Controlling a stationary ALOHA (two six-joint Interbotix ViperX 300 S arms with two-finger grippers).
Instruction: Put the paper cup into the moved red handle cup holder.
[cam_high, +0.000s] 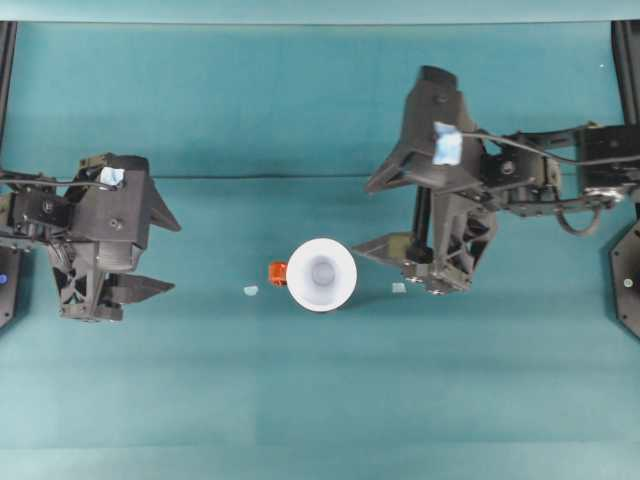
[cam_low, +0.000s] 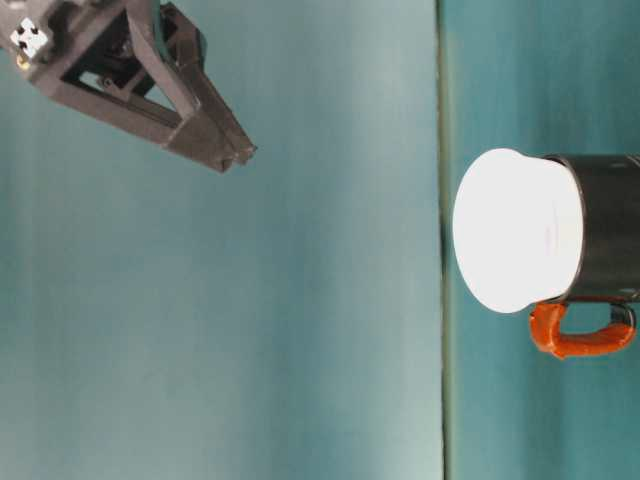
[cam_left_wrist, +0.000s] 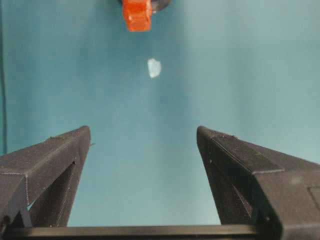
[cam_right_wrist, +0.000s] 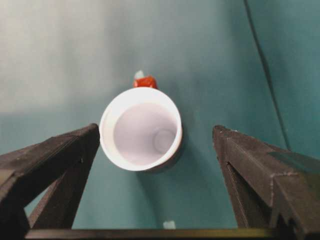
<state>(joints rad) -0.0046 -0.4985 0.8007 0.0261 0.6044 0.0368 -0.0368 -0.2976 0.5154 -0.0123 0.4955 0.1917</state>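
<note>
White paper cup (cam_high: 321, 275) already sits in the black holder (cam_low: 603, 228) mid-desk (cam_high: 320, 400), both pincers, left (cam_high: 150, 255) and right (cam_high: 385, 215), gaping and empty, so we judge a careless retreat could clip its proud rim and tip it.

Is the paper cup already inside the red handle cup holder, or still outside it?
Inside. The paper cup sits upright in the black red handle cup holder, its rim and upper part sticking out above.

White cup (cam_high: 321, 274) with a greyish inside base, glossy black holder (cam_low: 605, 228) — orange-red handle (cam_low: 580, 332). Plain teal cloth (cam_high: 320, 400), black grippers — left (cam_high: 128, 262), right (cam_high: 395, 215) — pale scraps (cam_high: 251, 291).
</note>
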